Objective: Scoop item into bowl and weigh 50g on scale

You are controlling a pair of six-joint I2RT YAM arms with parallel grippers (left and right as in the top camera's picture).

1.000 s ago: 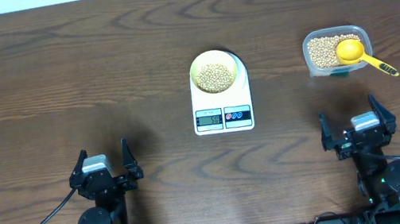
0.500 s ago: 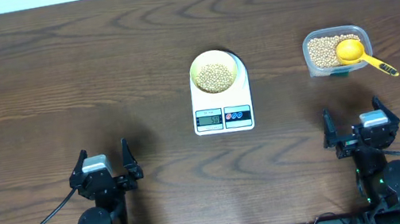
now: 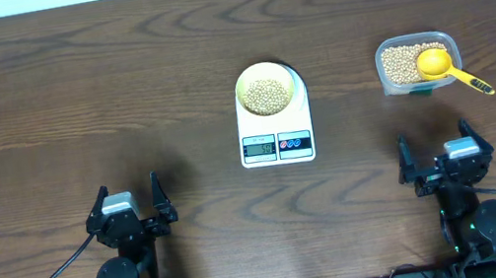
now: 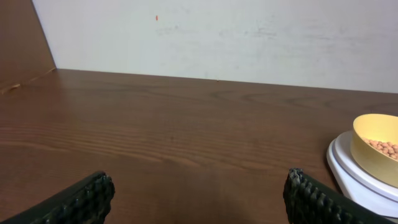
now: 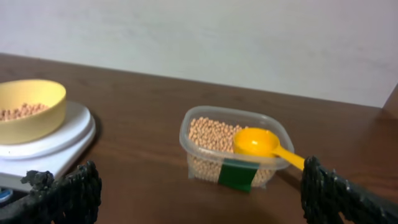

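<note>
The pale yellow-green bowl sits on the white scale at the table's middle and holds tan beans. The bowl also shows in the left wrist view and the right wrist view. More beans fill a clear tub at the right, also in the right wrist view. A bright yellow scoop rests across the tub. My left gripper is open and empty near the front left edge. My right gripper is open and empty near the front right, in front of the tub.
The scale's LCD display and two buttons face the front edge. A green label is on the tub's near side. A pale wall runs along the table's far edge.
My right arm has shifted slightly to the right and settled near the front edge. The left arm, the scale, the bowl and the tub have not moved.
</note>
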